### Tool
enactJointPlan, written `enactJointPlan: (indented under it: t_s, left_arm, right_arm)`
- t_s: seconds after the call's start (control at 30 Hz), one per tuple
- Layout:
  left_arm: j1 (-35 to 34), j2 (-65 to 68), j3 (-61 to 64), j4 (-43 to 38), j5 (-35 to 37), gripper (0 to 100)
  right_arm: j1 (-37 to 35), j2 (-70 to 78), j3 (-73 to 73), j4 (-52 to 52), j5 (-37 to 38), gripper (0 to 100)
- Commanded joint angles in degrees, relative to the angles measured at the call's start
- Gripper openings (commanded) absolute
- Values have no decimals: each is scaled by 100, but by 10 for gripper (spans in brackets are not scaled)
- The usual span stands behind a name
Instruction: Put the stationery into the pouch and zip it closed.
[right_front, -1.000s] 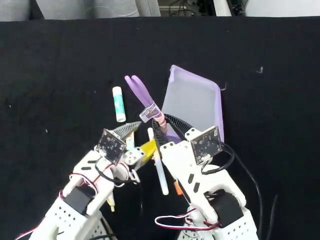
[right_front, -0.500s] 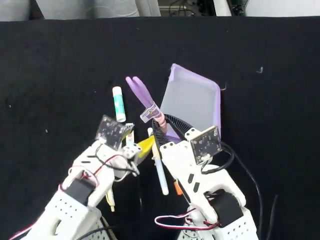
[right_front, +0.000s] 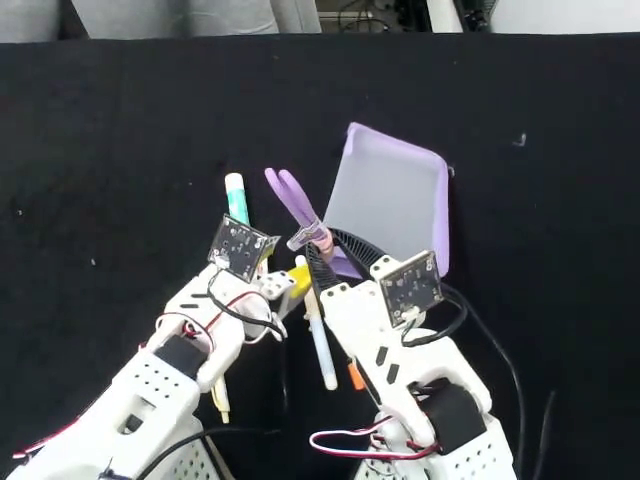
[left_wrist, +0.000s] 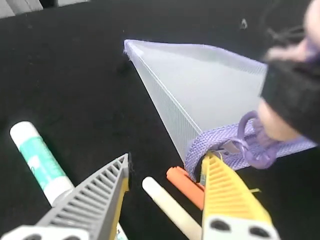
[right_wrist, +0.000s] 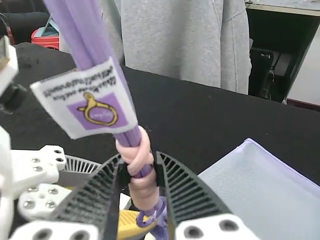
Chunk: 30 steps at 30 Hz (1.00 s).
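Currently held: the pouch's purple strap, clamped by the right gripper at its pink band.
Left gripper: jaws apart at the pouch's near corner, yellow jaw just beside the purple edge strap; nothing between them.
Step, as I judge it: open the pouch's mouth, then put the loose stationery in.
How to do it well: left should pinch the edge strap and lift it so the mouth gapes. Right should keep holding the pouch by its purple strap.
Held strap's axis: slanting up from the jaws, free end away from the robot and to its left, not toward the pouch.
Pouch: lies lengthwise away from the robot.
Left out: glue stick, white pen, orange marker.
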Motion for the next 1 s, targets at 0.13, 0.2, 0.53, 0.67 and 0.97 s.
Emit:
enactJointPlan:
  t_s: [0.13,0.2,0.53,0.67,0.97]
  left_arm:
    - [75,18,-198,-396,35,136]
    - [180,9,-198,-396,35,116]
    - [215,70,-277,-730,18,70]
    - [233,70,-198,-765,-466,31]
    - [-171,9,-189,-721,-527,29]
  right_arm:
    - [88,-215,-57,-62,26,12]
    - [88,-215,-66,-35,26,12]
    - [114,-215,-66,-26,26,12]
    - [123,-215,-66,-26,26,12]
    - [123,-215,-268,334,246,12]
